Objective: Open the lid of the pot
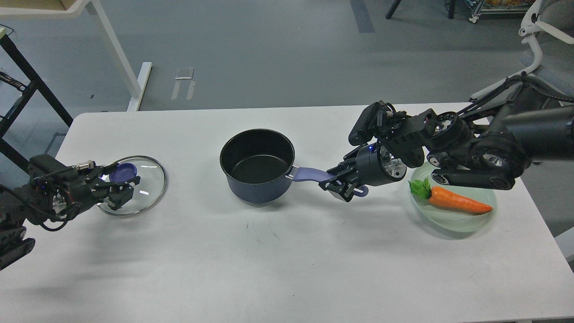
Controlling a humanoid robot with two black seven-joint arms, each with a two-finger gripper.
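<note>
A dark blue pot [257,168] with a black inside stands uncovered at the table's middle, its blue handle [309,174] pointing right. My right gripper [337,181] is shut on the handle. The glass lid [139,185] with a blue knob [124,171] is at the left of the table, low over or on the surface. My left gripper [122,184] is shut on the knob.
A pale green plate [462,222] with an orange carrot [457,202] sits at the right, just below my right arm. The white table [278,260] has open room in front of the pot. A white frame leg [116,54] stands behind the table's left end.
</note>
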